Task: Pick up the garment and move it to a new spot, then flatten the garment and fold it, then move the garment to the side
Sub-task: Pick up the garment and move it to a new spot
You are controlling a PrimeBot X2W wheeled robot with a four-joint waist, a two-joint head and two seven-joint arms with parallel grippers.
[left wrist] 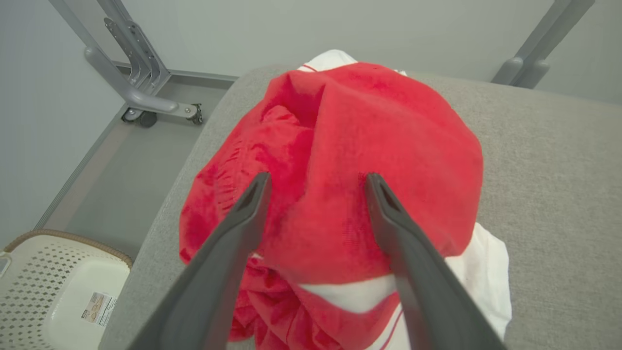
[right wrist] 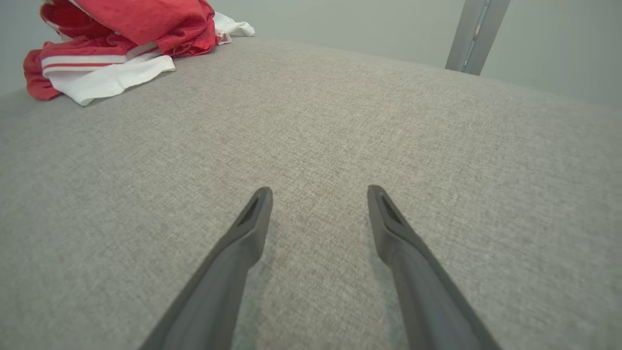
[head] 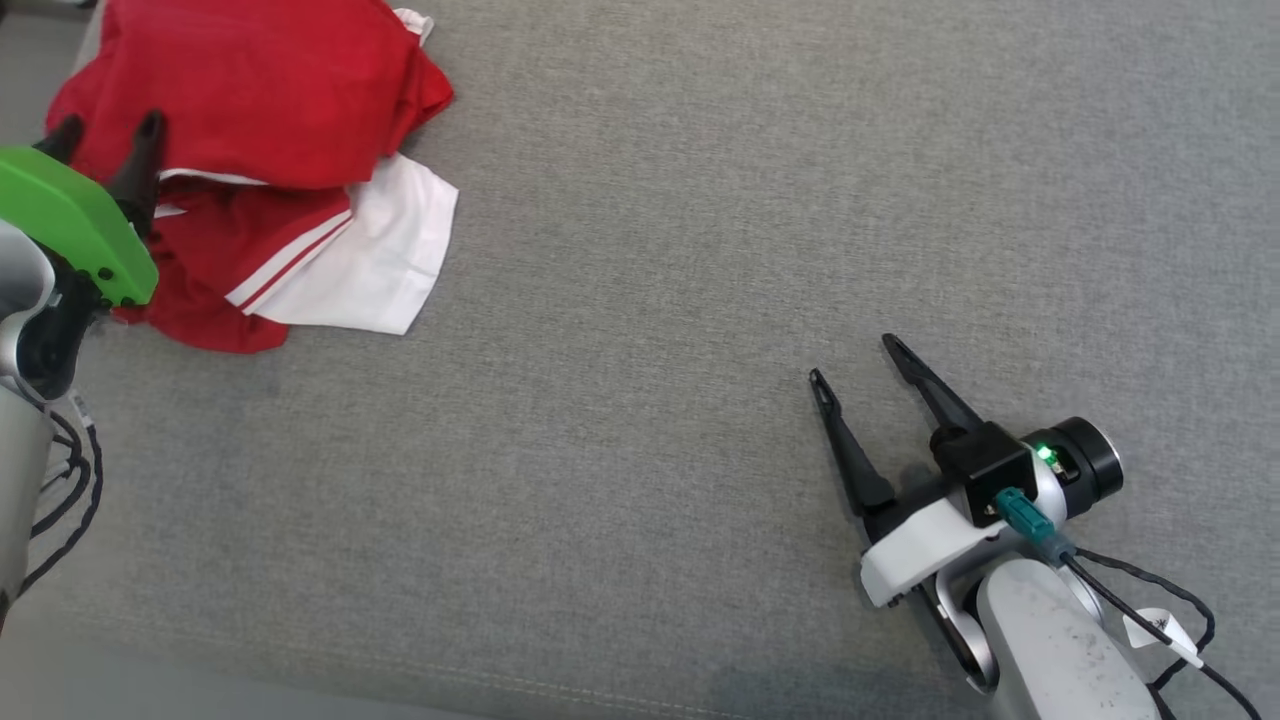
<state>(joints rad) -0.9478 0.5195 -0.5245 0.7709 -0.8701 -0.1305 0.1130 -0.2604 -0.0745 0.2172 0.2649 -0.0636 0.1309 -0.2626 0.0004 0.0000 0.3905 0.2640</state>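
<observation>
garment (head: 260, 90), red and white, lies crumpled at the far left corner of the counter (head: 640, 250). left tool (head: 108, 122) is spread over the heap, apparently positioned for the first pick. right tool (head: 853, 358) is spread, well apart, awaiting flattening.

A white perforated basket (left wrist: 29, 272) and a wheeled metal frame (left wrist: 146, 99) stand beside the grey fabric surface (head: 700, 250).
</observation>
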